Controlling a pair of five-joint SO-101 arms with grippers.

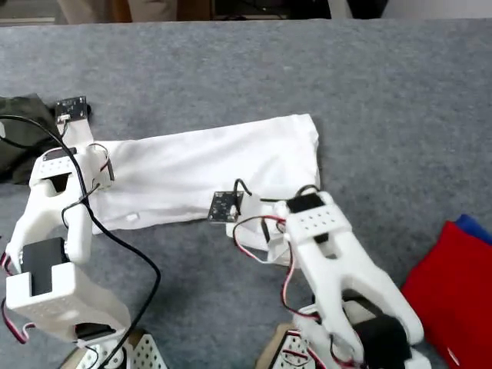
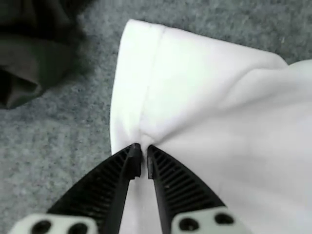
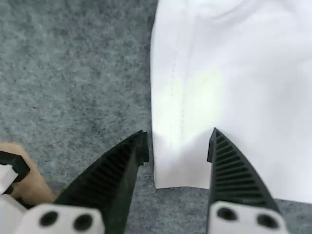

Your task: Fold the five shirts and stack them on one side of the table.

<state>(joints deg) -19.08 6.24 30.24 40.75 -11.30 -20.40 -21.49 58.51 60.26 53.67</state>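
A white shirt [image 1: 207,165] lies folded into a long strip across the middle of the grey table. My left gripper [image 2: 142,158] is shut on the shirt's left end [image 2: 195,97], pinching a fold of white cloth near the hem. In the high view the left arm [image 1: 61,184] stands over that end. My right gripper [image 3: 178,146] is open, its black fingers [image 3: 127,156] straddling a corner of the white shirt [image 3: 229,73] at its near edge. The right arm [image 1: 315,223] sits at the shirt's lower right.
A dark green shirt [image 1: 19,134] lies bunched at the table's left edge, close to the left arm, also dark cloth [image 2: 34,48] in the left wrist view. A red garment [image 1: 453,288] over a blue one [image 1: 473,227] lies at the right edge.
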